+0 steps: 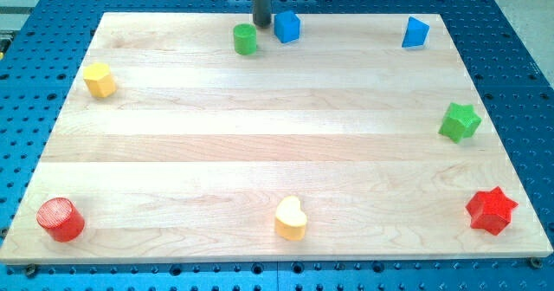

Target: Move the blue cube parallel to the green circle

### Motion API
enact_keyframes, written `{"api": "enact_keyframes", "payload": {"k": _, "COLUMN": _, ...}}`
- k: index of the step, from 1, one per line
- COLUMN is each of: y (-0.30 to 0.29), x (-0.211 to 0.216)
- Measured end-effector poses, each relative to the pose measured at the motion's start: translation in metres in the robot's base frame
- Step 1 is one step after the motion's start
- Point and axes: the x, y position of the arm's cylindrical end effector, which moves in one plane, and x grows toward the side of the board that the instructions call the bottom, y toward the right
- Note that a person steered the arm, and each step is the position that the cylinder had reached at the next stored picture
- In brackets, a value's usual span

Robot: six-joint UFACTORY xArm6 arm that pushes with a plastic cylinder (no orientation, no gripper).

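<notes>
Three blocks nearest: red cylinder [60,219], yellow heart [291,218], red star [492,210]. At the board's [260,135] top edge, the tip [262,24] sits between green cylinder [245,39] and blue cube [286,26], no gripper, grasping nothing.

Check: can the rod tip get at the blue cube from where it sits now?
Probably yes. My tip sits between the green cylinder and the blue cube, just off the cube's left side, with nothing between them.
</notes>
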Motion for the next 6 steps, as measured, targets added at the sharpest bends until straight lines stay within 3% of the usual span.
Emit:
{"api": "enact_keyframes", "payload": {"k": 2, "y": 0.038, "x": 0.091}}
{"api": "enact_keyframes", "payload": {"k": 3, "y": 0.038, "x": 0.117}}
{"api": "enact_keyframes", "payload": {"k": 6, "y": 0.038, "x": 0.141}}
